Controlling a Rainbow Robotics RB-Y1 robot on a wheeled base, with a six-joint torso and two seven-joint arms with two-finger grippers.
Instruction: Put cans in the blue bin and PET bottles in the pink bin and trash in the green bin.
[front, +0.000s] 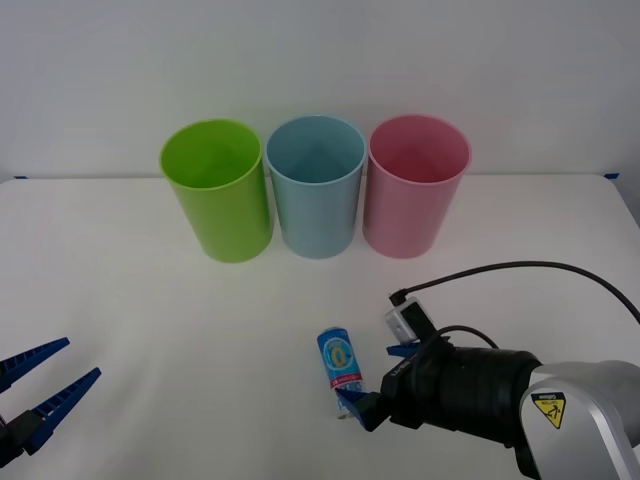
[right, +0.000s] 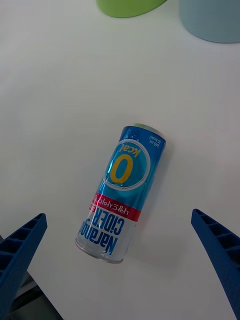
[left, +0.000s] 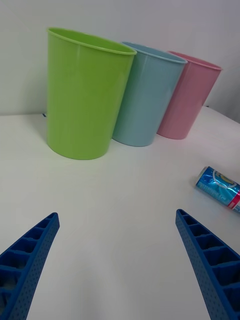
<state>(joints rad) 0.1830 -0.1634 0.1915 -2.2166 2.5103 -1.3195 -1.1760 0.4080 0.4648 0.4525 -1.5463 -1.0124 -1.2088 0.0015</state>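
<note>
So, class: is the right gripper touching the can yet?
Apart. In the right wrist view, the can lies on the table between the open blue fingers of the right gripper, with bare table showing on both sides.

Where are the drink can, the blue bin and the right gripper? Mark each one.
drink can (right: 121, 192): right wrist view, on its blue side below the yellow zero.
blue bin (front: 318, 205): front view, on its outer wall.
right gripper (front: 382, 382): front view, between its open fingers.
</note>
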